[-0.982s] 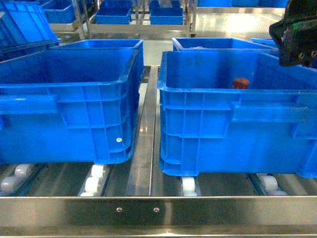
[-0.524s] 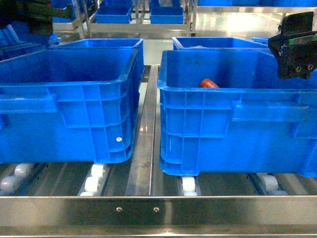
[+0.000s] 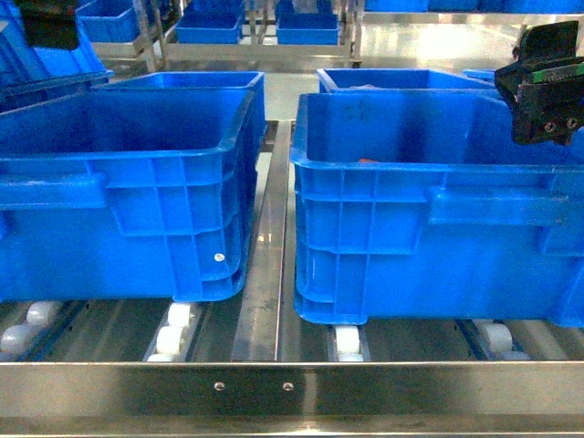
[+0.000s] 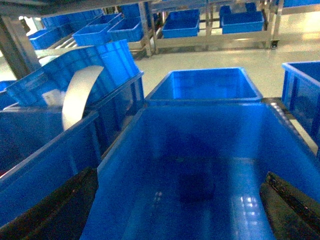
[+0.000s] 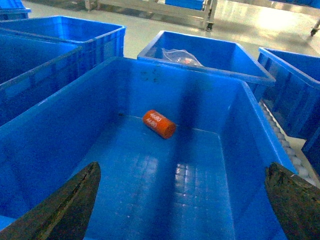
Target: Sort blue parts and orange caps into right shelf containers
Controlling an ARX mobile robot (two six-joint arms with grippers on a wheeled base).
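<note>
You have two big blue crates side by side on the steel shelf (image 3: 292,388), resting on its white rollers (image 3: 173,330).

Your right gripper (image 5: 182,200) hangs over the right crate (image 3: 438,219), near its far right corner in the head view. Its two dark fingers (image 5: 60,210) are spread wide apart at the bottom corners of the right wrist view, and nothing sits between them, so that gripper is released.

An orange cap (image 5: 159,124) lies on its side on the floor of the right crate, toward the back wall and a little left of the middle. You can read "4680" in white on its side. From the head view you only catch a thin orange sliver of it over the front rim.

Your left gripper (image 4: 180,210) hangs over the left crate (image 3: 128,196). Its dark fingers (image 4: 55,210) stand far apart in the left wrist view with a dark blue part lying in the crate between them, so it is released too. In the head view only a dark piece of that arm shows at the top left corner.

Behind the right crate stands another crate (image 5: 205,55) with a clear plastic bag (image 5: 181,56) in it. More blue crates sit on racks across the pale floor.
</note>
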